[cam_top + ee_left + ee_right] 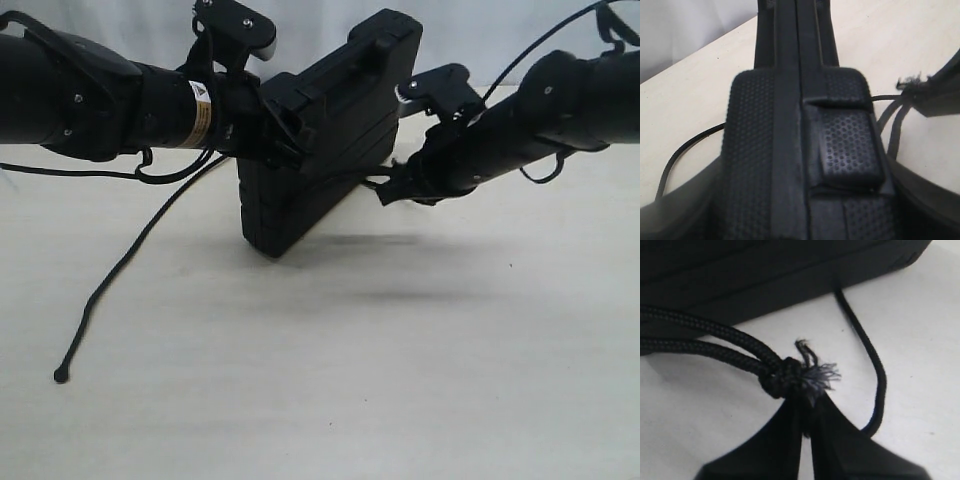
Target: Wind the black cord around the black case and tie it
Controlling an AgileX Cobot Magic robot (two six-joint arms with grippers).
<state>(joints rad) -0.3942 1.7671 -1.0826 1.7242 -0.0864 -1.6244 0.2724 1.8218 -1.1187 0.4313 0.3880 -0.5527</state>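
The pale table [450, 380] fills the exterior view, and its far edge shows behind the arms. The left arm [100, 100] and the right arm [520, 130] reach in from opposite sides and meet above the middle of the table, nearer the far edge.

Between them the black case [330, 150] stands tilted on end, its handle edge uppermost and its lower corner pointing down at the table. Whether that corner touches the table cannot be told.

The left claw [285, 125] grips the case from the left side, high on its edge. In the left wrist view the seam and latch of the case [790, 150] fill the space between the claw's fingers [675, 215], so this claw is closed on the case.

The right claw [385, 190] sits just beside the case's right side, low on it. Up close its tips [806, 410] are pressed together on the frayed knot [790, 377] of the black cord [110, 275].

From that knot two strands [705, 337] run side by side along the case [765, 270]. Another length trails from under the left arm down onto the table, ending in a small knot [62, 375] towards the table's left side.
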